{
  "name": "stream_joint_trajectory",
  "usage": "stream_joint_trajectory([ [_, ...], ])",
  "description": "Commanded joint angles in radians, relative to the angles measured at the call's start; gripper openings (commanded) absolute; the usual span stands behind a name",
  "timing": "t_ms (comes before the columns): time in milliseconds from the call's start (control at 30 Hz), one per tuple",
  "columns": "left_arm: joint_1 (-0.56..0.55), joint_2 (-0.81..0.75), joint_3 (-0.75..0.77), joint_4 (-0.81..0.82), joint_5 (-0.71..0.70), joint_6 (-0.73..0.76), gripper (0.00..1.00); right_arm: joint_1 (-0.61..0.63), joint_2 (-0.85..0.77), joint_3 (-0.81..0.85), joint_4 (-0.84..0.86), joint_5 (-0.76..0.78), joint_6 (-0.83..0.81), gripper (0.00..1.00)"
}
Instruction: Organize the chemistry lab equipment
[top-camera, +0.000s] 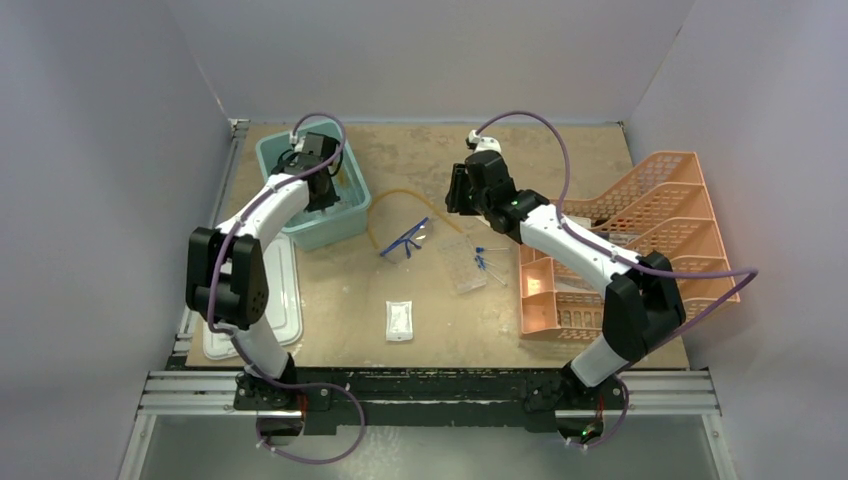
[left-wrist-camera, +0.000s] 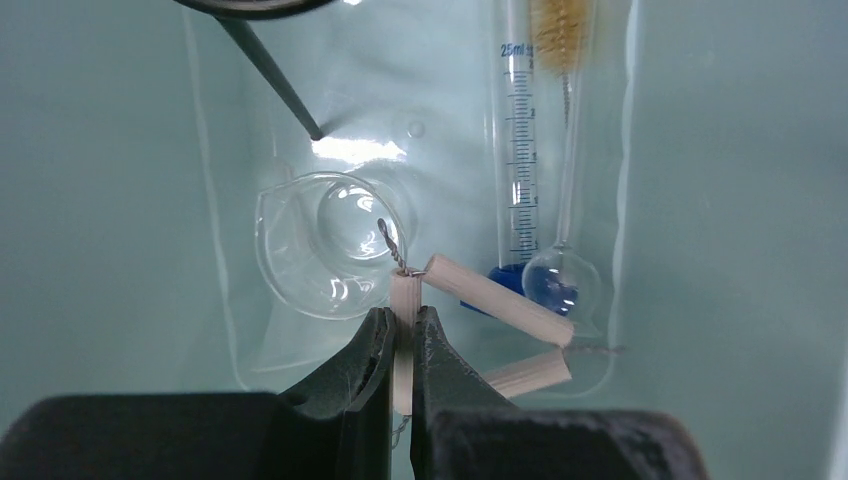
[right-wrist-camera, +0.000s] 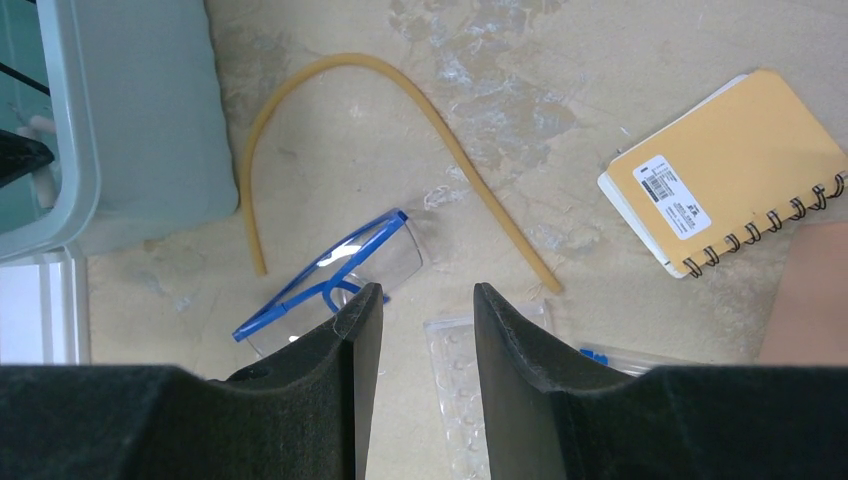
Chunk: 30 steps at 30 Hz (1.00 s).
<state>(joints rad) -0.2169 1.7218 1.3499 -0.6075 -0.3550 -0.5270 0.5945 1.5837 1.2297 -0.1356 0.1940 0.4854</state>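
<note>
tabletop (top-camera: 340, 290), teal tub (top-camera: 335, 222) far left. amber tubing (right-wrist-camera: 345, 59) curves by blue-framed goggles (right-wrist-camera: 335, 270), right claw (right-wrist-camera: 428, 320) hanging over them, parted partway, empty. down in the tub, left claw (left-wrist-camera: 402, 322) pinches the wire triangle (left-wrist-camera: 495, 298) by a white sleeve, small beaker (left-wrist-camera: 320, 245) just beside.

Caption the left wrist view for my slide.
Left gripper holds the wire triangle inside the teal tub, beside a small beaker.

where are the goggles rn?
Top view: goggles lie mid-table, right of the teal tub, left of the clear rack, inside the amber tubing arc.
</note>
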Motion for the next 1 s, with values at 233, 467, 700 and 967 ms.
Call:
stream_joint_trajectory([
  [233,0.013,0.081,0.033,0.002,0.043,-0.007,0.02,-0.005,-0.027,0.023,0.024,0.032,-0.024,0.42],
  [467,0.013,0.0,0.063,-0.038,0.047,-0.001,0.34,-0.005,-0.055,0.002,0.005,0.015,-0.002,0.43],
  [700,0.012,-0.135,0.108,-0.074,0.112,-0.011,0.44,-0.005,-0.08,-0.005,-0.033,-0.009,-0.004,0.45],
  [967,-0.055,-0.321,0.072,-0.046,0.255,0.033,0.46,-0.005,-0.06,-0.027,-0.073,-0.125,-0.026,0.49],
])
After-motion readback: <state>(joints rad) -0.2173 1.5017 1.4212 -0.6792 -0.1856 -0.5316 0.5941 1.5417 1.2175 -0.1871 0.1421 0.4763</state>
